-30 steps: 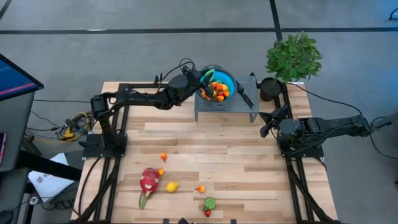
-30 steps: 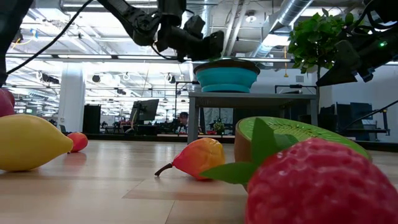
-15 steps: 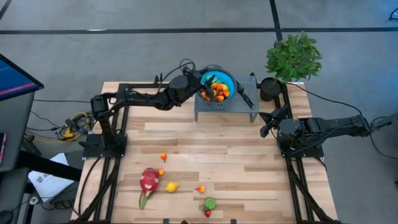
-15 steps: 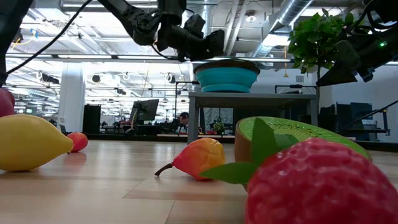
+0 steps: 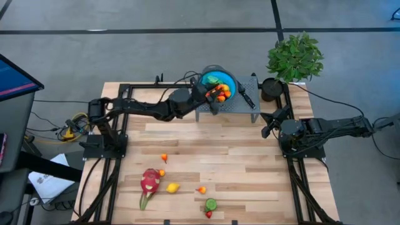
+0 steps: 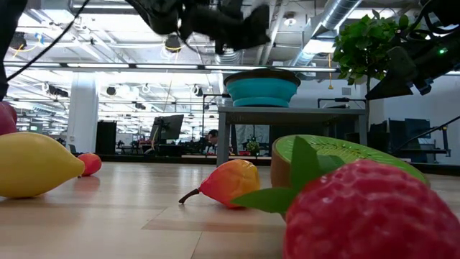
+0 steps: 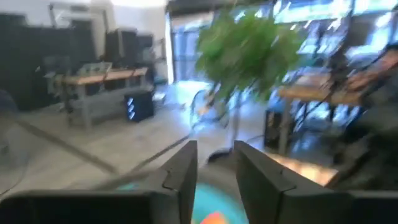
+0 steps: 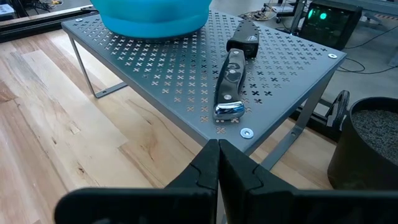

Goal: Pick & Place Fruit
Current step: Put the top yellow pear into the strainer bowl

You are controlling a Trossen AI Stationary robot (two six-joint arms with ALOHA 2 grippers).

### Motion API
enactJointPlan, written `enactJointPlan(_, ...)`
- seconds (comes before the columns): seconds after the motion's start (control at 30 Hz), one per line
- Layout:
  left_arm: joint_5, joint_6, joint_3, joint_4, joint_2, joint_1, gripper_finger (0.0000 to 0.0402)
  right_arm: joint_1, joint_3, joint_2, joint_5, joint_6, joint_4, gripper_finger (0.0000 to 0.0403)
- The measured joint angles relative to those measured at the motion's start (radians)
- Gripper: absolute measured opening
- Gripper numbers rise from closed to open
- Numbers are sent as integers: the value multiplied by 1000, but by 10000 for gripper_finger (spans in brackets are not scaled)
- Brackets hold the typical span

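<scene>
My left gripper hovers level over the near left rim of the teal bowl, high at the top of the low view. Its fingers stand a little apart with nothing between them. The bowl holds orange, red and green fruit and stands on a grey perforated rack. On the wooden table lie a dragon fruit, a lemon, small orange fruits, a kiwi half and a strawberry. My right gripper waits shut at the table's right side.
A black-handled knife lies on the rack beside the bowl. A potted plant stands at the far right corner. A dark frame runs along the table's left, right and far sides. Bare wood lies between the rack and the loose fruit.
My left gripper has swung from above the bowl's far left rim toward the table's near and right edges, and has risen a little. A green fruit shows in the bowl's far left part, where the gripper stood before.
</scene>
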State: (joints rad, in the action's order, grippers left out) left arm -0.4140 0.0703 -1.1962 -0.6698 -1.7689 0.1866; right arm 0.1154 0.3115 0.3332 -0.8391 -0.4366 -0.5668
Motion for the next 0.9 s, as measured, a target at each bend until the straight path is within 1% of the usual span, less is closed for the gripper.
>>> enactJointPlan(0.2, 0, 0, -1, 1, 95, -108, 73, 0, 0, 0, 0, 0, 1, 0)
enactJointPlan(0.4, 0, 0, -1, 86, 162, -192, 58, 0, 0, 0, 0, 0, 2, 0)
enactJointPlan(0.9, -1, -3, -1, 254, 167, -368, 31, 0, 0, 0, 0, 0, 1, 0)
